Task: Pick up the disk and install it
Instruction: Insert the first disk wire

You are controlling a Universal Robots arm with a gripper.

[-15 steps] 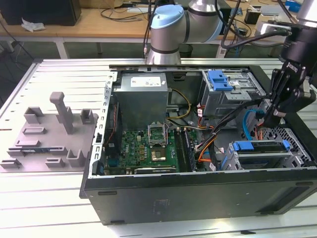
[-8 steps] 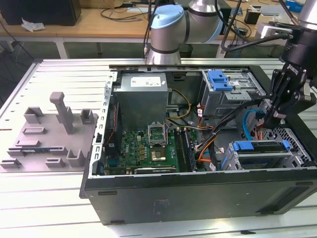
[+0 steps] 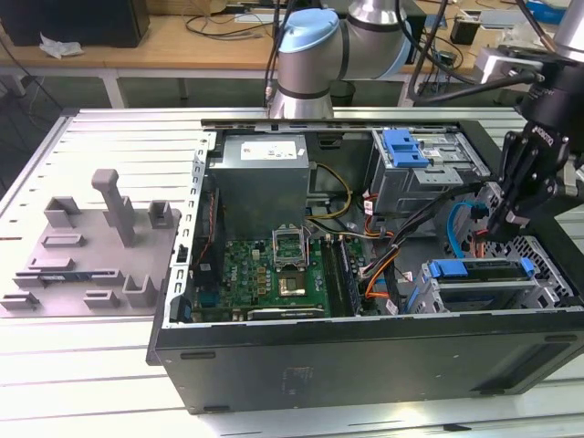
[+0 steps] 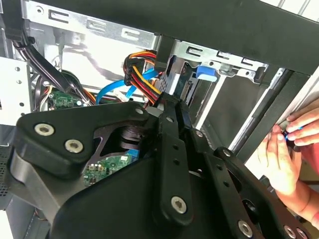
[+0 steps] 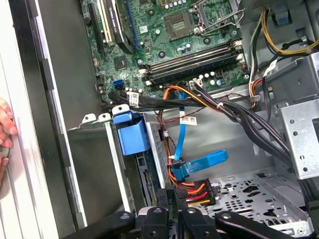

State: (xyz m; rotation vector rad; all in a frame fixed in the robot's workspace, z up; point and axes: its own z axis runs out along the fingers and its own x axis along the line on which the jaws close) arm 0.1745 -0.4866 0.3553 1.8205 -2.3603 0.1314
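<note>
One flat silver hard drive (image 3: 482, 270), clipped in its blue plastic carrier frame, is seen slotted on edge in the low metal drive cage (image 3: 474, 297) at the exterior view's right of the open black computer case (image 3: 365, 356), apparently the bay meant for it. Close by its cabled end the black claw (image 3: 507, 219) is held with jaws drawn together on something, probably the red and orange cables (image 4: 142, 79).

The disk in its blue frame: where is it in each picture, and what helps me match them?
Exterior view: the disk sits in a metal cage on the exterior view's right.
Second wrist view: the disk is seen edge-on, just past the red-and-yellow wires.
First wrist view: the disk is edge-on, with its blue tab facing the camera.
Shared landmark: the light-blue cable beside it.
</note>
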